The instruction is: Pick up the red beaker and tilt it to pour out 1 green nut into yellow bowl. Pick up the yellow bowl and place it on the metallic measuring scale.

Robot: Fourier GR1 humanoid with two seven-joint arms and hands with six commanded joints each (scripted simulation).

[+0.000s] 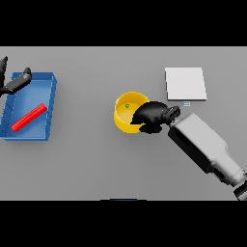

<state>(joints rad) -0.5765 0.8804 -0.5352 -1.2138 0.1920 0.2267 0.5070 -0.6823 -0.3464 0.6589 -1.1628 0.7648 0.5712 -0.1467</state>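
the right hand (152, 116) curls over the yellow bowl (126, 113)'s rim, green nut (127, 105) inside, ready to carry it to the scale (185, 83) toward the worktop's far right corner.

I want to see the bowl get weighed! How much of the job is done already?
Done: one green nut lies in the yellow bowl, and the red beaker lies in the blue bin by the left hand. Now: the right hand is at the bowl's rim. Left: putting the bowl on the measuring scale.
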